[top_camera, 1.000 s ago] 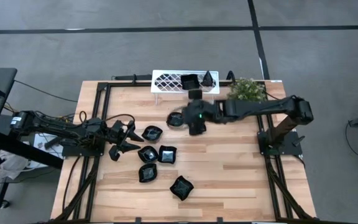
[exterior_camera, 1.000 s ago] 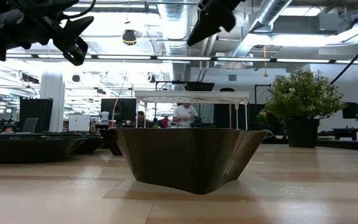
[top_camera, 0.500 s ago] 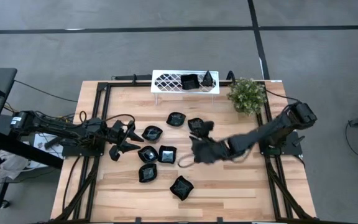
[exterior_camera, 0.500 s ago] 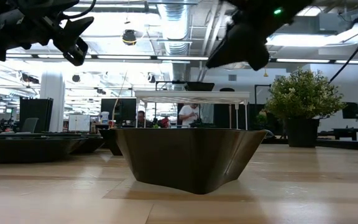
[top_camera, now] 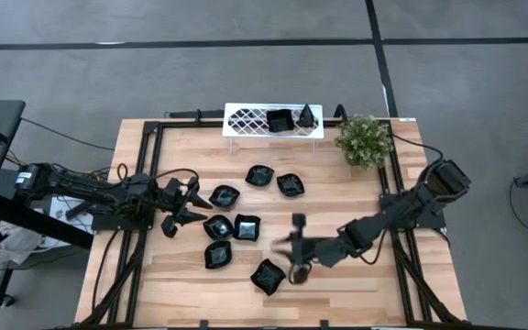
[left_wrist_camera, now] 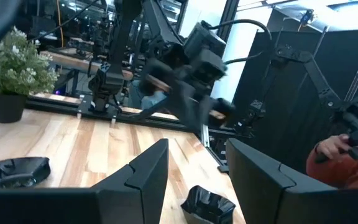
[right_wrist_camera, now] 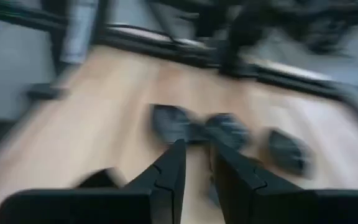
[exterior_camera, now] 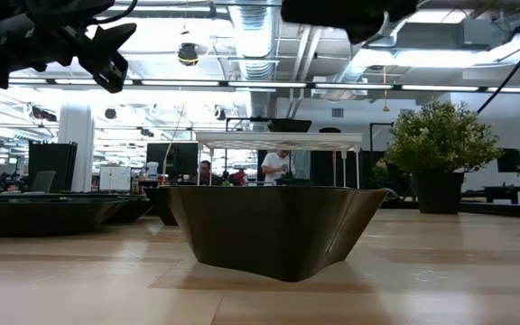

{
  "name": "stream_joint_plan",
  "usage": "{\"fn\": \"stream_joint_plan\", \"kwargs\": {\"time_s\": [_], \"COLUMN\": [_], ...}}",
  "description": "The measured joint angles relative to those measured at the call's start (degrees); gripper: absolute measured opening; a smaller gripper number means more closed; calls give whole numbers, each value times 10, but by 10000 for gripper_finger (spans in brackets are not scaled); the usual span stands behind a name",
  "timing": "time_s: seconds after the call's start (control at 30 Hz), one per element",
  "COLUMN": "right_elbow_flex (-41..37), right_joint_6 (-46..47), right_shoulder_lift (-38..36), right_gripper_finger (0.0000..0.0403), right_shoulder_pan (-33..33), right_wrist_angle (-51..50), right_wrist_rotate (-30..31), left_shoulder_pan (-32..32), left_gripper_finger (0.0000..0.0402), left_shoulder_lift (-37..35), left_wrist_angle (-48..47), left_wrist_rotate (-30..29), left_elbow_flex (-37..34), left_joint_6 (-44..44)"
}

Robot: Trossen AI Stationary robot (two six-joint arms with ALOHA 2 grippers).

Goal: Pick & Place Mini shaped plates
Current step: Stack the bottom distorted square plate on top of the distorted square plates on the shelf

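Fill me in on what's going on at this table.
A two-armed robot is moving mini shaped plates onto a white lattice tray at the table's far edge; two plates already sit on it. Seven more black plates lie loose on the wooden table. The right gripper is above the table beside the nearest plate, fingers a narrow gap apart and holding nothing. The left gripper waits open by the left cluster of plates. A small green plant stands beside the tray.

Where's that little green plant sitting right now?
In the high view, the plant stands at the table's far right corner, just right of the white tray.
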Motion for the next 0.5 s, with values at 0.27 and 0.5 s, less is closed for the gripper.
{"fn": "stream_joint_plan", "kwargs": {"time_s": [0.27, 0.5], "right_elbow_flex": [9, 69], "right_joint_6": [39, 97], "right_shoulder_lift": [66, 108], "right_gripper_finger": [70, 70], "right_shoulder_pan": [5, 28], "right_wrist_angle": [11, -53], "right_wrist_rotate": [-44, -45], "left_shoulder_pan": [0, 0], "left_gripper_finger": [163, 163], "left_shoulder_lift": [0, 0], "left_wrist_angle": [4, 5], "left_wrist_rotate": [0, 0], "left_elbow_flex": [0, 0], "left_joint_6": [3, 1]}}
